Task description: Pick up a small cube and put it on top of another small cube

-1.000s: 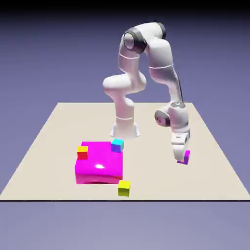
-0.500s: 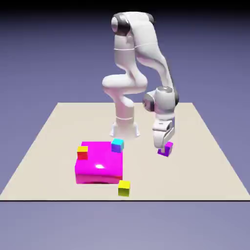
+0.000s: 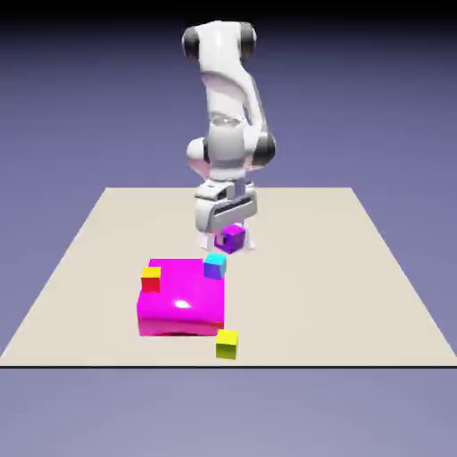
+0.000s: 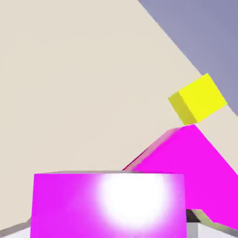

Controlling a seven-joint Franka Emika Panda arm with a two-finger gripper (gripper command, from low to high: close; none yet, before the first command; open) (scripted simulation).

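Note:
In the exterior view my gripper [image 3: 229, 236] is shut on the small purple cube [image 3: 234, 240] and holds it in the air. The cube hangs just above and slightly behind the small cyan cube [image 3: 214, 265], apart from it. That cyan cube sits on the back right corner of the large magenta block [image 3: 178, 303]. The hand view's lower half is filled by the held purple cube [image 4: 109, 204], glaring bright between the fingers. The cyan cube is out of sight in the hand view.
A small red cube [image 3: 151, 278] rests on the magenta block's left edge. A small yellow cube [image 3: 227, 343] [image 4: 197, 99] lies on the beige table [image 3: 357, 294] by the block's [image 4: 186, 162] front right corner. The robot's base stands right behind the held cube.
The arm has swung from the exterior view's right toward the middle, carrying the purple cube up and over to just above the cyan cube.

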